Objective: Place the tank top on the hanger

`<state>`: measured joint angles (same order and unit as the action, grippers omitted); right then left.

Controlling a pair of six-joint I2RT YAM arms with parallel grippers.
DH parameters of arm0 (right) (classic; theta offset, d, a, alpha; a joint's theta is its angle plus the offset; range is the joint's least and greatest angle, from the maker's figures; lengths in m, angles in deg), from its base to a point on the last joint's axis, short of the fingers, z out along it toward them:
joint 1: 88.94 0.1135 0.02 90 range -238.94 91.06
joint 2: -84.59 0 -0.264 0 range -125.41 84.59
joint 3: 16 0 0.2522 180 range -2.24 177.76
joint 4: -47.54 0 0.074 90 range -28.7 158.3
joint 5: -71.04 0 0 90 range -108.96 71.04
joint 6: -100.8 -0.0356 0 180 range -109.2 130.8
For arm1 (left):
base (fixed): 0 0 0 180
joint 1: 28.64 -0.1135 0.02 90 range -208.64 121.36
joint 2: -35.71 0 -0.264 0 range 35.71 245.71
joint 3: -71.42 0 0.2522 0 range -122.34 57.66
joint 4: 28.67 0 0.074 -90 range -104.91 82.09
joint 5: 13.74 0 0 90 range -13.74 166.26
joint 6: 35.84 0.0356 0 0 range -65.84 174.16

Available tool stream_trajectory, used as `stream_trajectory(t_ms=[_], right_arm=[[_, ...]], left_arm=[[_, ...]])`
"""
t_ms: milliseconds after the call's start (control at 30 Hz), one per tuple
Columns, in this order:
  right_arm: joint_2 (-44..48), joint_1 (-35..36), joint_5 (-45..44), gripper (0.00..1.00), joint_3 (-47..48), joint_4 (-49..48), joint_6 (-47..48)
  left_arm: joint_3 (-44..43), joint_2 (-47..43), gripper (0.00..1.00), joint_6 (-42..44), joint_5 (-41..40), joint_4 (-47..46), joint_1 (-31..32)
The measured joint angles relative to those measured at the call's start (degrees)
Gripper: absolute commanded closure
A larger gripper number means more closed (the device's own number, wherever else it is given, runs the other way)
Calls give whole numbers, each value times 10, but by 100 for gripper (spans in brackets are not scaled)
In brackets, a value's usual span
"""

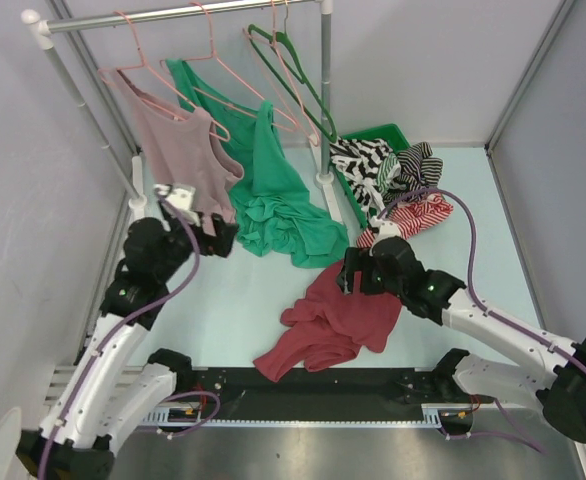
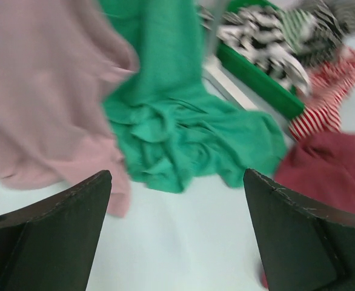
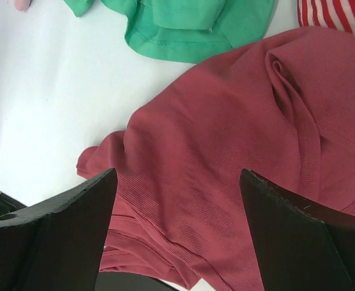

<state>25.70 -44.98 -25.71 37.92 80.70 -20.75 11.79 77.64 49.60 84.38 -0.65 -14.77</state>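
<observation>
The maroon tank top (image 1: 328, 320) lies crumpled on the table between the arms; it also shows in the right wrist view (image 3: 226, 133) and at the right edge of the left wrist view (image 2: 329, 170). My right gripper (image 1: 353, 272) (image 3: 177, 179) is open and hovers just above the top's upper part, holding nothing. My left gripper (image 1: 216, 238) (image 2: 177, 182) is open and empty over bare table, by the hems of the hanging tops. A thin pink hanger (image 1: 298, 72) hangs bare on the rail (image 1: 183, 12); two more like it carry tops.
A pale pink top (image 1: 178, 150) and a bright green top (image 1: 268, 190) hang from the rail, their hems on the table. A dark green hanger (image 1: 303, 85) hangs at the right. A green bin (image 1: 378, 135) holds striped clothes (image 1: 393, 165); a red-striped piece (image 1: 413, 215) spills out.
</observation>
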Motion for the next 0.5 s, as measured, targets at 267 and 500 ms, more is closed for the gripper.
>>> stream_trajectory(t_ms=[267, 500], right_arm=[[1, -3, -20, 13, 62, 18, 35], [1, -2, -19, 24, 211, 39, 114]], left_arm=[[0, 42, 1, 47, -23, 20, 153], [-1, 71, 1, 66, -2, 41, 203]])
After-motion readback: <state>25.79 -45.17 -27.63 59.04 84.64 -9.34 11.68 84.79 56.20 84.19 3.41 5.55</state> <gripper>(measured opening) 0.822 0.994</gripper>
